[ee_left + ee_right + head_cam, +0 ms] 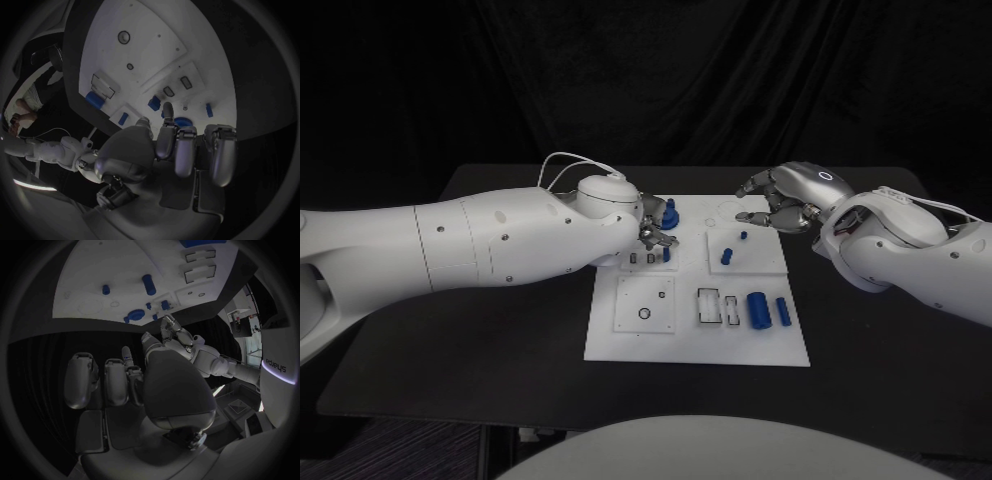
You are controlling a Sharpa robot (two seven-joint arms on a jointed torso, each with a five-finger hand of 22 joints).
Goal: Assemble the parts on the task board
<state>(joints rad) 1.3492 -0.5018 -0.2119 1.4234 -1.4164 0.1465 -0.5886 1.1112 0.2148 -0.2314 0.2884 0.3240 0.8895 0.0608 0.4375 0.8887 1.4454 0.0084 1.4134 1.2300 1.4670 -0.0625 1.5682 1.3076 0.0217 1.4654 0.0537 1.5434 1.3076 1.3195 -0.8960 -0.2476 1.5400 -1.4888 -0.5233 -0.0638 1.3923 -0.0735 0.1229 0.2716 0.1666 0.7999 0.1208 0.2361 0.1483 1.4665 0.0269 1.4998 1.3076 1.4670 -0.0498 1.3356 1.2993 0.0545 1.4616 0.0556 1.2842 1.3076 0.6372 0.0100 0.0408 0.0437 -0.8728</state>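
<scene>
- Task board [625, 340] sits mid-table [473, 370]; the left robot hand [651, 232] is over its far-left section, right beside a blue part [671, 213] standing near the board's far edge.
- In the left wrist view that blue part [182, 121] lies just past the fingertips [167, 107]; touching or a hair apart, can't tell. The fingers are curled forward and nothing is clearly in the grasp, so I can't say if it's holding anything.
- The left hand is clearly the nearer one to this part.
- The right robot hand [788, 200] hovers over the board's far-right corner, fingers curled down, nothing seen in them. Looks closed and empty.
- Loose parts on the near-right section: a thick blue cylinder [757, 310] and a thin blue pin [783, 312], long axes running near-to-far, well apart from both hands.
- A smaller blue peg [727, 257] lies mid-board, closer to the right hand.
</scene>
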